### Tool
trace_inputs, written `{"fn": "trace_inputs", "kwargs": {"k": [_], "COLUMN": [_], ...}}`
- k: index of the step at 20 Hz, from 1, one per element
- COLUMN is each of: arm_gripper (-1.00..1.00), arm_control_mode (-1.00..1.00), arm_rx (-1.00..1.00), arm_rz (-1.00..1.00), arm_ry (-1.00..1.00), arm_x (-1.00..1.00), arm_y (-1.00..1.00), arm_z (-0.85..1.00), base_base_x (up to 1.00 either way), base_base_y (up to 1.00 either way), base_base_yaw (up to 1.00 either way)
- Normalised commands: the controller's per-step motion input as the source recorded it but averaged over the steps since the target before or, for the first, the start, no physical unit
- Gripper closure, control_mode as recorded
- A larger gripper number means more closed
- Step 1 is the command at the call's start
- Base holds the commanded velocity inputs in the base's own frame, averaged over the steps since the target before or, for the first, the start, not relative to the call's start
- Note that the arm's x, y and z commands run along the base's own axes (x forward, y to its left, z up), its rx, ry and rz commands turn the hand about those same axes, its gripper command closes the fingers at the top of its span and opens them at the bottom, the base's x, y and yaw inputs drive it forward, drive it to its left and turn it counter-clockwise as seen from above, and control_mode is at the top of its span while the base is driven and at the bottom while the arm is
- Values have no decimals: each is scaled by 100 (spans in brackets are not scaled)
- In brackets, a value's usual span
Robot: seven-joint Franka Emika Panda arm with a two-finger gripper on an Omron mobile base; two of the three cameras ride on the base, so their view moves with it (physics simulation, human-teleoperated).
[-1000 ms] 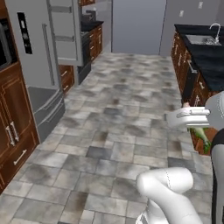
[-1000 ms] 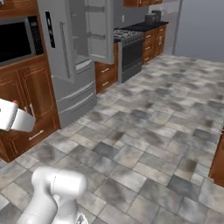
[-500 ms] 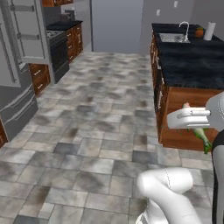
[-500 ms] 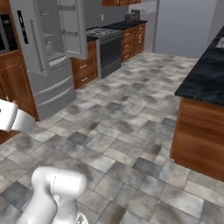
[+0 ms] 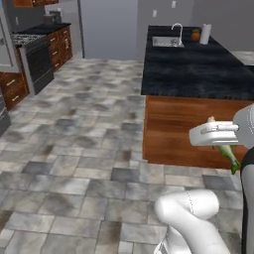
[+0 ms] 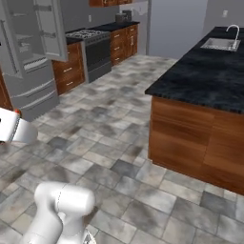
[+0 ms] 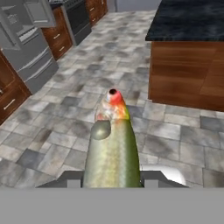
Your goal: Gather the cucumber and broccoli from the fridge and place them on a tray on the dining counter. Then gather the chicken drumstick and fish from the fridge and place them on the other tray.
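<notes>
**A:** How far along is the task judged to be?

**B:** The fish is held lengthwise between the fingers, which are clenched on its body; its reddish head points away from the hand, out over the tiled floor. In the left base view its green tail is seen hanging under the gripper, near the wooden side of the island. So the fish is taken to be out of the fridge and in transit.

**A:** And what is left?

**B:** The fish is not yet set down on a tray. No tray can be made out on the black surface, so it cannot be told whether the cucumber, broccoli or chicken drumstick are already delivered. The fridge door is seen standing open, with bare shelves inside it as far as can be judged.

**A:** Is this black surface the dining counter?

**B:** That cannot be told. A sink with a faucet is set into it, and a white roll and an orange object are seen at the far end.

**A:** Any brands, labels or writing?

**B:** None that can be read. The stove and cabinet fronts are shown plain.
</notes>
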Motion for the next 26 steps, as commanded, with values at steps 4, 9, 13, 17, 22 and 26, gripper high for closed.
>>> {"fn": "trace_inputs", "kwargs": {"k": [4, 9, 13, 17, 22, 26], "arm_gripper": [100, 100, 100, 100, 100, 100], "arm_control_mode": [100, 100, 100, 100, 100, 100], "arm_rx": [0, 0, 0, 0, 0, 0], "arm_rz": [0, 0, 0, 0, 0, 0], "arm_ry": [0, 0, 0, 0, 0, 0], "arm_x": [0, 0, 0, 0, 0, 0], "arm_y": [0, 0, 0, 0, 0, 0], "arm_z": [0, 0, 0, 0, 0, 0], "base_base_x": [-32, -28, -24, -20, -17, -12], "base_base_y": [-100, -100, -100, -100, -100, -100], "base_base_yaw": [-10, -10, -9, -7, -7, -6]}}
